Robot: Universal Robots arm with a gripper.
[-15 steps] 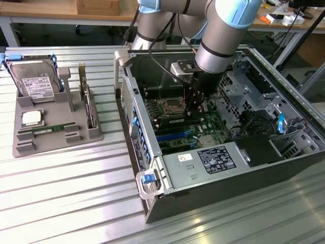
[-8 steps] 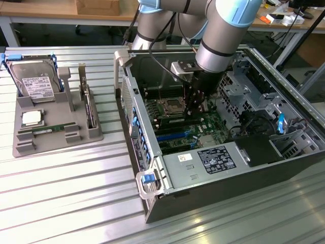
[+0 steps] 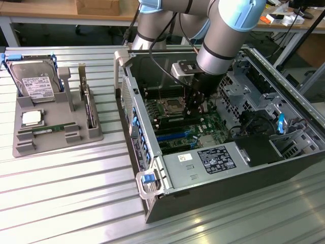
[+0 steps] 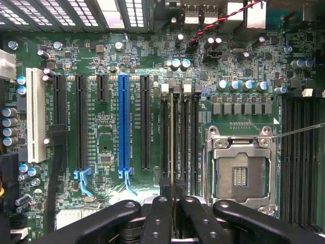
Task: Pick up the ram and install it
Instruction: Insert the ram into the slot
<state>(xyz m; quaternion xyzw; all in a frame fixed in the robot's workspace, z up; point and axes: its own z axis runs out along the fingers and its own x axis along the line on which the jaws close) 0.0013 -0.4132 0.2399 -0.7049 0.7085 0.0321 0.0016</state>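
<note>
1. Wrist view is showing the black gripper [image 4: 172, 216] with its fingers [image 4: 195, 218] closed narrow on the ram [image 4: 172, 147], a long thin green board stick seen edge-on.
2. The ram is running straight out from between the fingers, its long axis lying along the black memory slots [image 4: 179, 132] of the green motherboard [image 4: 111, 66], just beside the silver processor socket [image 4: 241, 173].
3. Whether its lower edge is already touching a slot, I cannot tell.
4. Exterior view is showing the gripper [image 3: 194, 104] reaching down inside the open grey computer case [image 3: 203, 178] on the table [image 3: 66, 198].
</note>
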